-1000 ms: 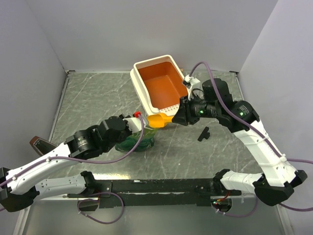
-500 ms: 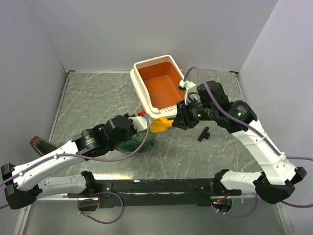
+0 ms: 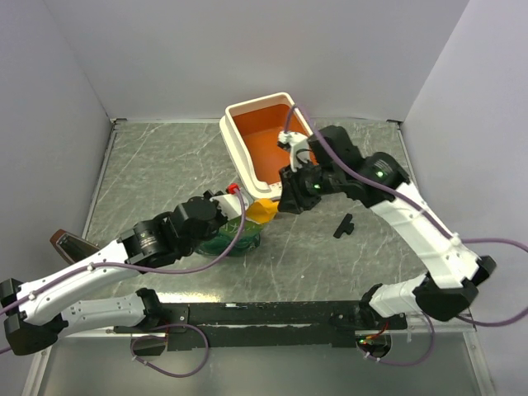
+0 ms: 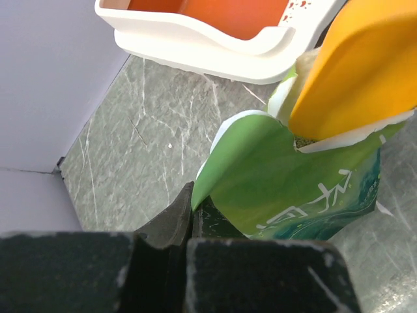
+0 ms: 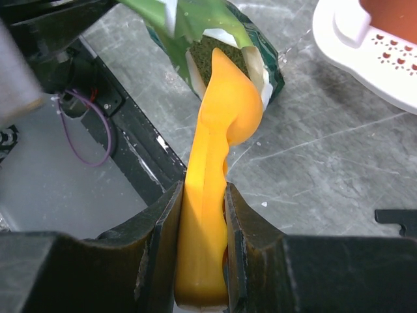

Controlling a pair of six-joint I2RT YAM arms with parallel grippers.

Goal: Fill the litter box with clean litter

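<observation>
The litter box (image 3: 262, 140), orange inside with a cream rim, stands at the back centre; its rim shows in the left wrist view (image 4: 215, 45) and its holed edge in the right wrist view (image 5: 378, 59). My left gripper (image 4: 190, 195) is shut on the top edge of the green bag (image 4: 306, 176), holding its mouth open; the bag also shows from above (image 3: 235, 239). My right gripper (image 5: 203, 222) is shut on the handle of the orange-yellow scoop (image 5: 225, 124), whose bowl dips into the bag's mouth. Dark granular fill shows inside the bag (image 5: 208, 55). No pale litter is visible in the box.
A small black part (image 3: 343, 224) lies on the grey marbled table to the right of the bag. A brown object (image 3: 68, 244) sits at the left edge. White walls enclose the table. A black rail (image 3: 264, 315) runs along the near edge.
My right gripper has barely moved with the scoop, keeping its bowl at the bag's mouth. My left gripper has kept its hold on the bag.
</observation>
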